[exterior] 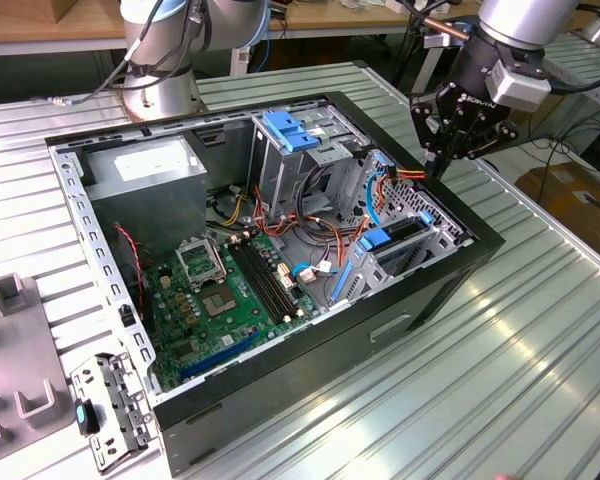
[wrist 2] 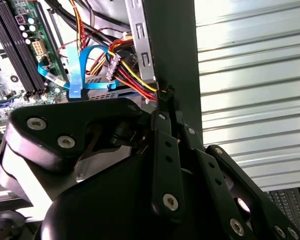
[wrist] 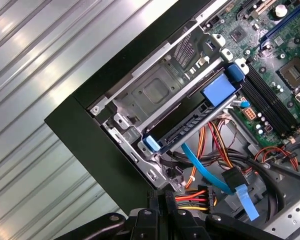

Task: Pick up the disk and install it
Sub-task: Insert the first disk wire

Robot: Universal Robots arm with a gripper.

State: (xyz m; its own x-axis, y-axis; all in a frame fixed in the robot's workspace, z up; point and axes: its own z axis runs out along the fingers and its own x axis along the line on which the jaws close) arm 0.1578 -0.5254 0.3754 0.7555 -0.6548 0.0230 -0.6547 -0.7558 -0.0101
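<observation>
Crowded by orange, red and yellow wires (wrist: pixel 202 197) and a light-blue cable (wrist: pixel 205 167) just beside the pincer (exterior: pixel 435 170) at the case wall (exterior: pixel 470 215); blocked farther in by the disk (exterior: pixel 395 238) in its metal bay (wrist: pixel 155 92) and the tall grey cage (exterior: pixel 285 165); open above the ribbed table (exterior: pixel 520 350) outside the case

We've got a ribbed metal table (exterior: pixel 500 340) here, open black PC case (exterior: pixel 310 390) sitting mid-table, grey brackets (exterior: pixel 20 350) around 8 o'clock, robot base (exterior: pixel 160 95) at 11.
</observation>
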